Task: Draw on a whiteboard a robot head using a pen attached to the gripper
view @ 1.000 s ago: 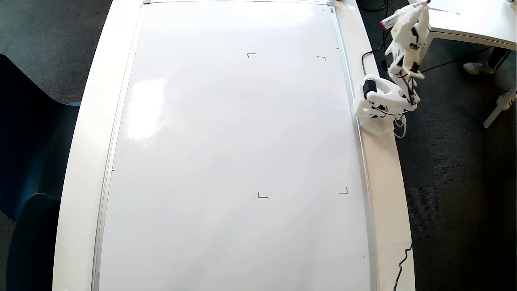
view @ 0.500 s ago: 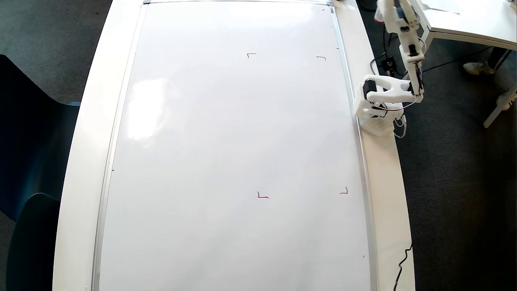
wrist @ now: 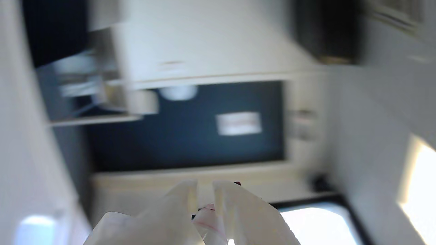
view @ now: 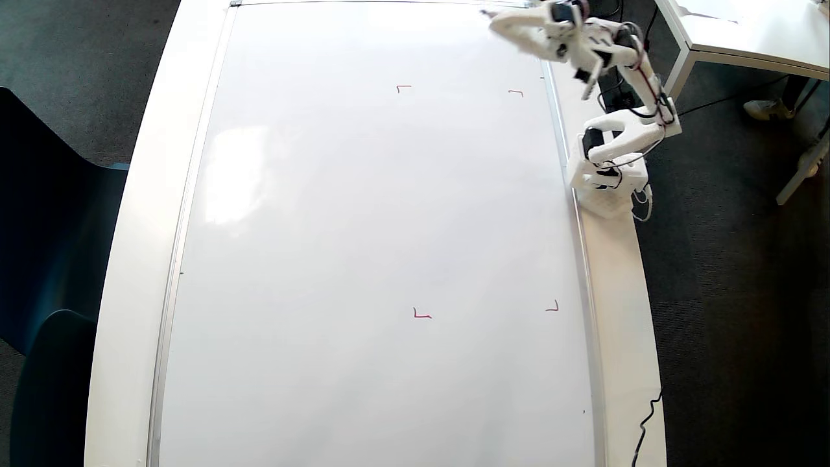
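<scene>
The whiteboard (view: 363, 214) fills the overhead view, glossy white inside a thin silver frame. It carries small red corner marks (view: 403, 87), (view: 516, 93), (view: 421, 315). The robot head is out of view; no other line shows on the board. My white gripper (view: 496, 18) hangs over the board's top right corner and points left. The pen's dark tip (view: 486, 12) sticks out past it. In the blurred wrist view the gripper (wrist: 205, 185) has its fingers almost together on a pale, pink-marked body. The pen's red tip (wrist: 237, 183) shows beside the right finger.
The arm's base (view: 606, 185) stands on the white table strip right of the board. A smaller white table (view: 746, 32) sits at top right, with shoes (view: 768, 109) on the dark floor below it. Dark blue chairs (view: 52, 259) are on the left. A black cable (view: 648, 415) trails off at lower right.
The arm has swung left, from off the table's right side near the small table to above the board's top right corner. The board's marks are unchanged.
</scene>
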Action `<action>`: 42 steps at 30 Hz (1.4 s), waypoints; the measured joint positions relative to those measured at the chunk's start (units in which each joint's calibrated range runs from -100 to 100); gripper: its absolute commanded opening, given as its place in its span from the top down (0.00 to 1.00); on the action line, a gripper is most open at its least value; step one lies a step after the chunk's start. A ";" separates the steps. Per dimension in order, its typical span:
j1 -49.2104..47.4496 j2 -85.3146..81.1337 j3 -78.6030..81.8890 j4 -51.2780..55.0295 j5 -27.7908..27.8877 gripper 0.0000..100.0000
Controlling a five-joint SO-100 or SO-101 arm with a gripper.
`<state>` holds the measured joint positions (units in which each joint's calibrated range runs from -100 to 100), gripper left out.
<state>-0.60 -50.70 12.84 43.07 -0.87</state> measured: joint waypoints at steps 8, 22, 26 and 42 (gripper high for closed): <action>-10.56 6.69 -0.27 21.54 -0.05 0.99; -13.05 25.50 2.92 25.51 -4.97 0.99; -13.20 31.68 3.02 18.75 -4.97 0.99; -19.31 40.32 6.03 0.59 -5.34 0.99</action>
<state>-19.91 -10.38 18.87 43.67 -6.21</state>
